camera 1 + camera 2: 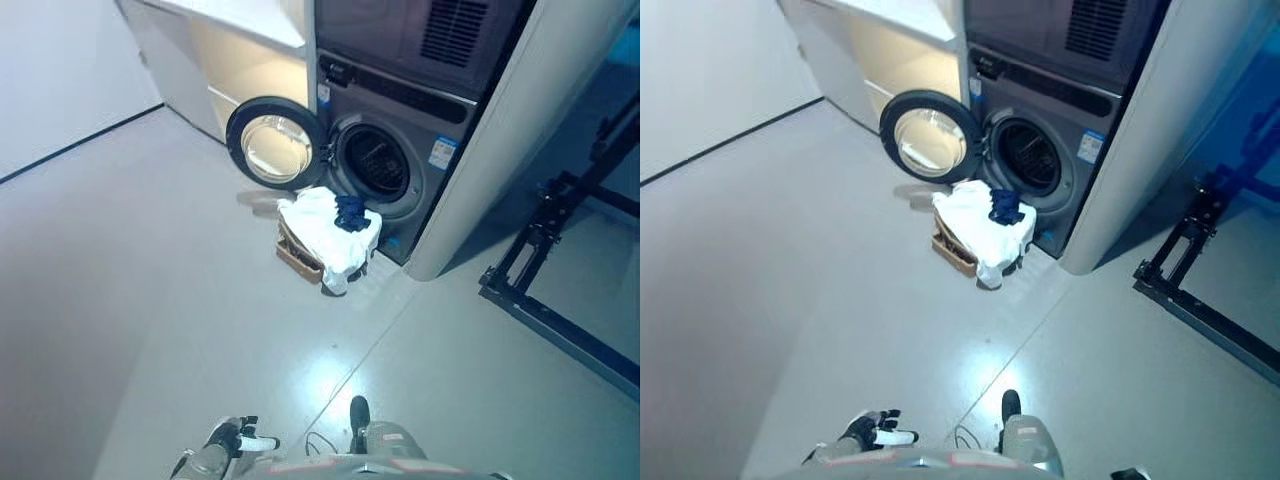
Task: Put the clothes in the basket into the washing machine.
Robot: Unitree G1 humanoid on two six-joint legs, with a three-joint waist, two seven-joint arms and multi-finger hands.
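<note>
Left eye view: grey floor (150, 300), washing machine (400, 150) door open, left hand (235, 437) fingers relaxed, empty.

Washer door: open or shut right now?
Open. The round door is swung out to the left, leaving the drum opening exposed behind the basket of clothes.

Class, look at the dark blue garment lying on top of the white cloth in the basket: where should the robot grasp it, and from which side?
Probably pinch the bunched middle of the dark blue garment from above. It lies crumpled on top of the white cloth covering the basket, nothing over it, so its raised folds are free. The open washing machine drum stands just behind.
</note>
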